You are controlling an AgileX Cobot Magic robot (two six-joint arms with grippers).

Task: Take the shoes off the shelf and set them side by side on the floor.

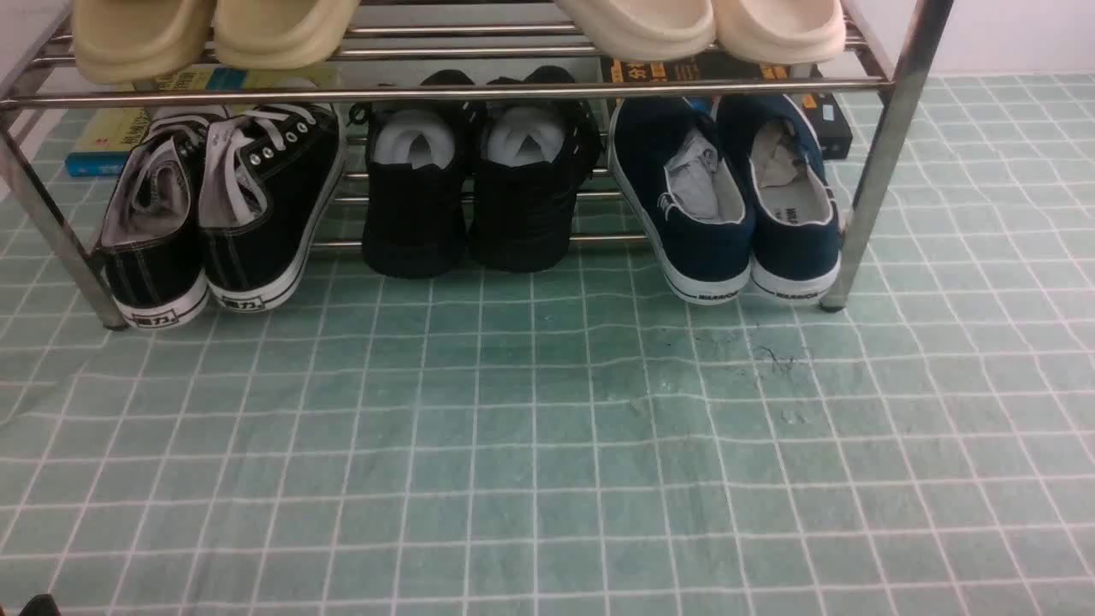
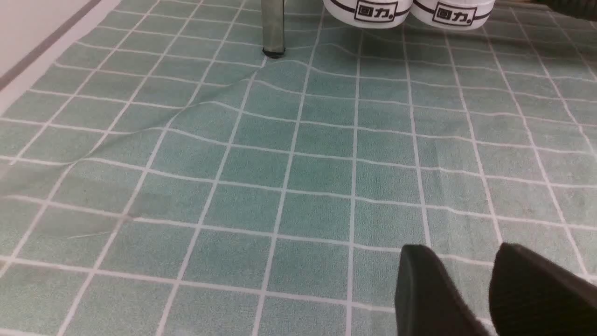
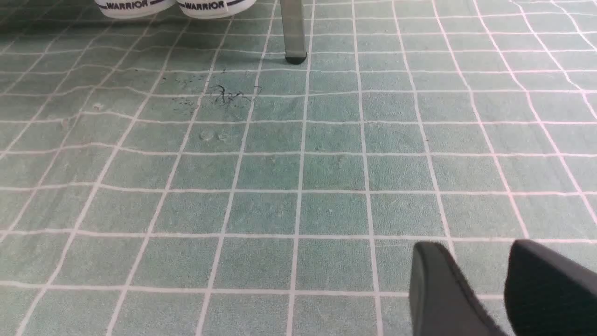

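Fingers (image 2: 429, 289) of the left gripper (image 2: 459, 249) and right gripper (image 3: 471, 247) are being held apart, empty. The shoes (image 1: 684, 231) are being propped on the lower tier of the shelf (image 1: 513, 88); they are being judged light and soft, likely best taken at the stiffer heel.

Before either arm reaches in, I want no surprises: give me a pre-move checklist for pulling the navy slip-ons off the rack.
1. Target: navy slip-ons on the lower tier of the chrome shoe rack, heels toward the robot: ok.
2. Hand state: left gripper open, empty: ok.
3. Hand state: right gripper open, empty: ok.
4. Landing spot: green grid floor sheet bare in front of the rack: ok, slightly wrinkled.
5. Clearance between right slip-on and rack leg: not ok, looks tight.
6. Neighbouring all-black shoes apart from the pair: ok.
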